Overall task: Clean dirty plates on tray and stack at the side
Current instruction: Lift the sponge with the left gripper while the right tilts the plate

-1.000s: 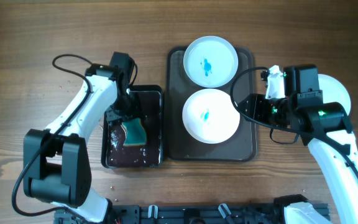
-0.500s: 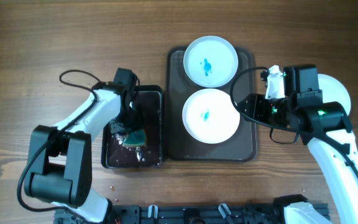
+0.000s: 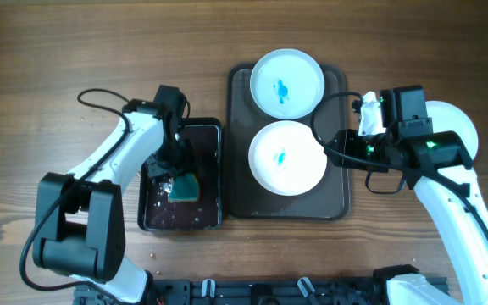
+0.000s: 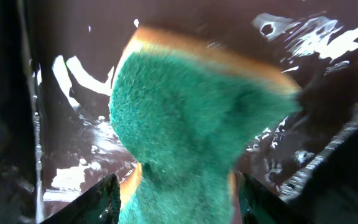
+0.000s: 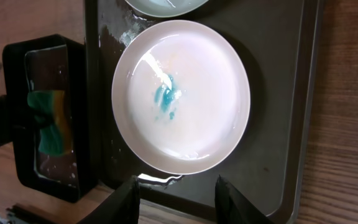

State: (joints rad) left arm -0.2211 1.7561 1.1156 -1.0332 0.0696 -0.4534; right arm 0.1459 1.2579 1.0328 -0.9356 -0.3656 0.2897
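Green scourer on yellow foam: the sponge (image 4: 191, 118) is pinched at its waist by the left gripper (image 4: 182, 193), which is part open and holding it only lightly. Over the last second that arm has dipped deeper into the black tub (image 3: 213, 129) and drawn back a little, so the sponge sits low against the wet floor. I take it as wetting, with no scrubbing begun.

Both plates lie on the tray (image 3: 339, 202), each with a blue smear. The near plate (image 3: 288, 158) and the far plate (image 3: 287, 82) are almost touching. A white plate (image 3: 464, 127) lies off to the right, partly under the right arm, probably the start of the stack.

The right gripper (image 5: 179, 199) has barely shifted. It hangs over the tray's right rim, fingers spread and empty, facing the near plate.

Room is tight on the left. The tub walls close in on the sponge, and the tub stands just beside the tray's left rim, so a straight lift looks wise before crossing. The right arm's cable loops over the tray.
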